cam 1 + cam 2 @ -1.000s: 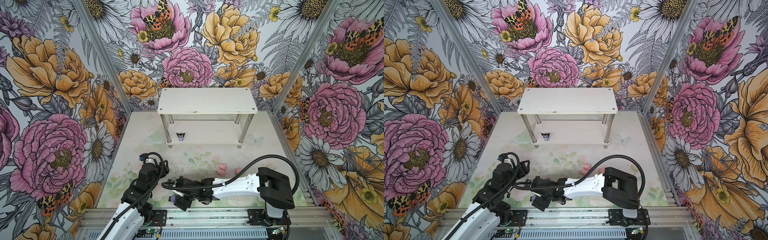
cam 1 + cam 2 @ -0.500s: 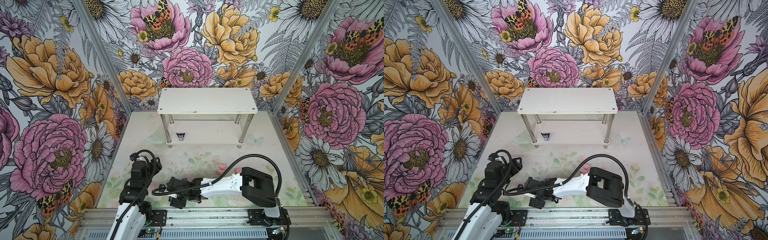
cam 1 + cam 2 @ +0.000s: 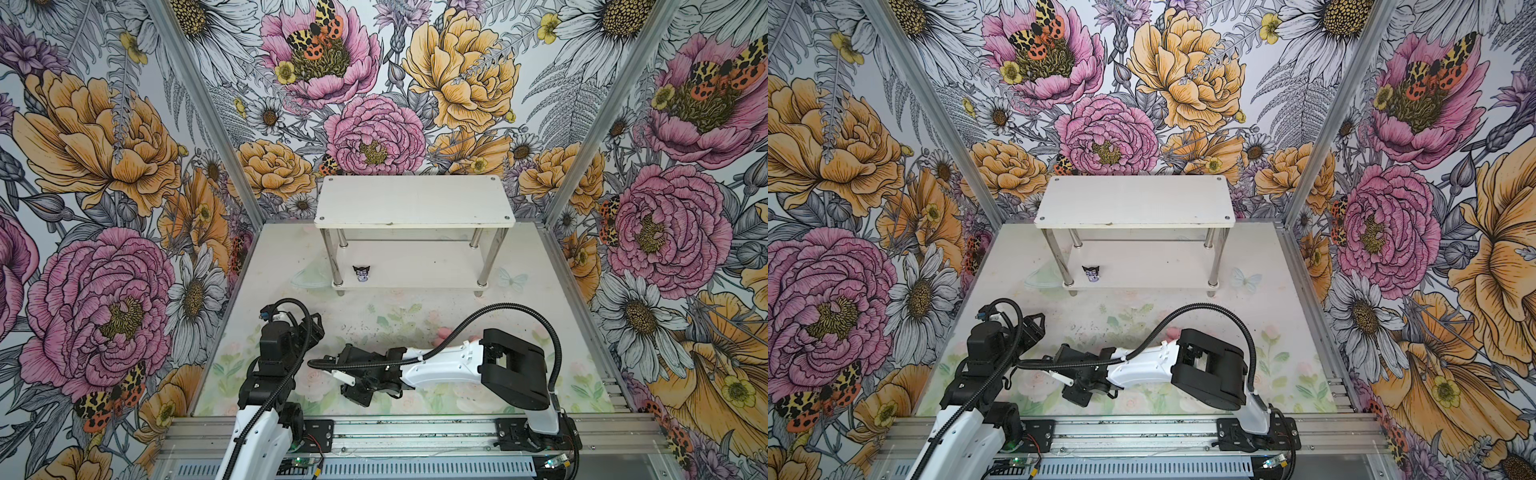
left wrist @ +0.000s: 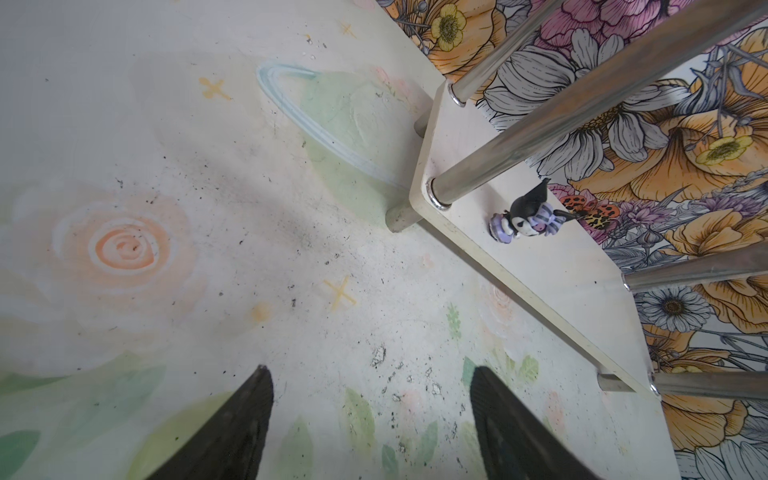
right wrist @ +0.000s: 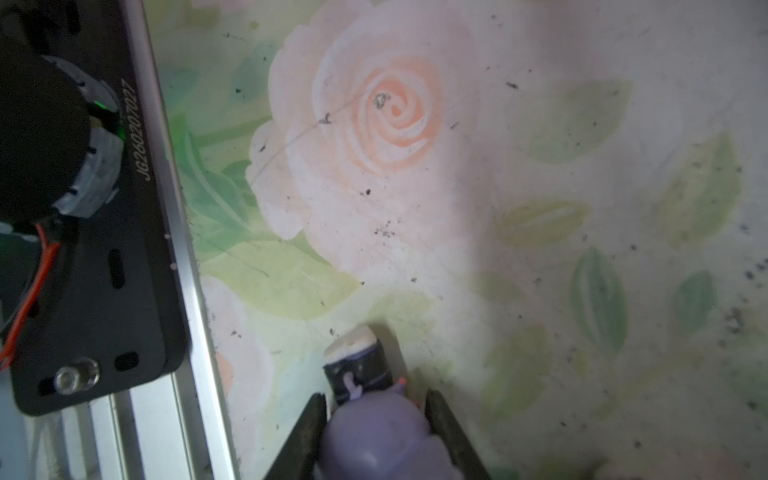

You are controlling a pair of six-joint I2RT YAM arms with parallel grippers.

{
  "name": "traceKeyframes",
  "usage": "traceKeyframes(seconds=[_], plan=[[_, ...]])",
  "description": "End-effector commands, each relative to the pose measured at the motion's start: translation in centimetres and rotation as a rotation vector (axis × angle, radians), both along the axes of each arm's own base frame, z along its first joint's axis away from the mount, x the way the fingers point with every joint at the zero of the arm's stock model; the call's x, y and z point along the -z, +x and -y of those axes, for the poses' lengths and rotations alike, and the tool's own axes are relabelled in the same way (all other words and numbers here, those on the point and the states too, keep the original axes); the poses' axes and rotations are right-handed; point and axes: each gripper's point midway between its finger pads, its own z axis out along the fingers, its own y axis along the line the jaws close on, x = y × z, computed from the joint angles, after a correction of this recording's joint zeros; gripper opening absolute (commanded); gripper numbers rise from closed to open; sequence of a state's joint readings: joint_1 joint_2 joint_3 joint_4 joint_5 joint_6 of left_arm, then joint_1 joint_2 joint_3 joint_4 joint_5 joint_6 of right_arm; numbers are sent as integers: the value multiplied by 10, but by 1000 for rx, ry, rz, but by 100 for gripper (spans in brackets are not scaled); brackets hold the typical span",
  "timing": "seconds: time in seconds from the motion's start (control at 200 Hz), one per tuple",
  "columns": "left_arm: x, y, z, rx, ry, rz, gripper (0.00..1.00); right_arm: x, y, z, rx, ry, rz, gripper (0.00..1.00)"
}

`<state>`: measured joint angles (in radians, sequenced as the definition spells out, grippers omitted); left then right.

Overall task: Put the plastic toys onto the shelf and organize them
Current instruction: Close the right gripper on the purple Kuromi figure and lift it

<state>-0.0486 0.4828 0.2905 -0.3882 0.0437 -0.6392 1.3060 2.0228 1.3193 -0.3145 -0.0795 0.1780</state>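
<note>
My right gripper (image 5: 374, 397) is low over the mat near the front rail, shut on a black-and-lavender figure (image 5: 374, 436), with a finger against each side. In both top views that gripper (image 3: 355, 395) (image 3: 1077, 397) hides the toy. A second black-and-lavender figure (image 3: 360, 273) (image 3: 1091, 274) (image 4: 525, 218) stands at the left end of the lower tier of the white shelf (image 3: 413, 201) (image 3: 1133, 199) (image 4: 540, 270). A pink pig (image 3: 444, 332) (image 3: 1173, 332) peeks out behind the right forearm. My left gripper (image 4: 370, 374) (image 3: 311, 328) hangs open and empty above the mat, left of centre.
The aluminium front rail (image 3: 374, 432) (image 5: 166, 249) and the left arm's black base mount (image 5: 83, 208) lie close beside the right gripper. Flowered walls close in the back and both sides. The shelf's metal posts (image 4: 519, 145) stand beside the figure on the lower tier.
The right gripper has come down slightly and its jaws have closed in around the lavender figure. The left arm has shifted only slightly.
</note>
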Motion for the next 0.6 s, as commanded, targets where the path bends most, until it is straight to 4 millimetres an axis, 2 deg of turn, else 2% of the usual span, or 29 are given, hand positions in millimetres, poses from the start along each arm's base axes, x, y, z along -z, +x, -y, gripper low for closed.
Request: traceKeyframes(seconds=[0.0,0.13,0.2,0.255,0.34,0.43,0.5,0.595], plan=[[0,5,4,27,-7,24,77,-31,17,2,139,64,-16,22],[1,6,4,32,-10,23,77,-56,42,21,329,118,-49,18],[1,7,4,35,-8,25,77,-66,62,43,467,136,-64,17],[0,7,4,36,-6,28,77,-66,77,65,585,133,-84,17],[0,8,5,42,-7,35,77,-57,98,103,752,116,-135,17],[-1,9,7,50,-7,41,77,-38,116,138,909,82,-183,16],[-2,10,8,57,-7,46,76,-30,124,153,979,68,-186,16],[-2,11,8,62,-8,48,77,-25,135,161,1049,62,-166,15]])
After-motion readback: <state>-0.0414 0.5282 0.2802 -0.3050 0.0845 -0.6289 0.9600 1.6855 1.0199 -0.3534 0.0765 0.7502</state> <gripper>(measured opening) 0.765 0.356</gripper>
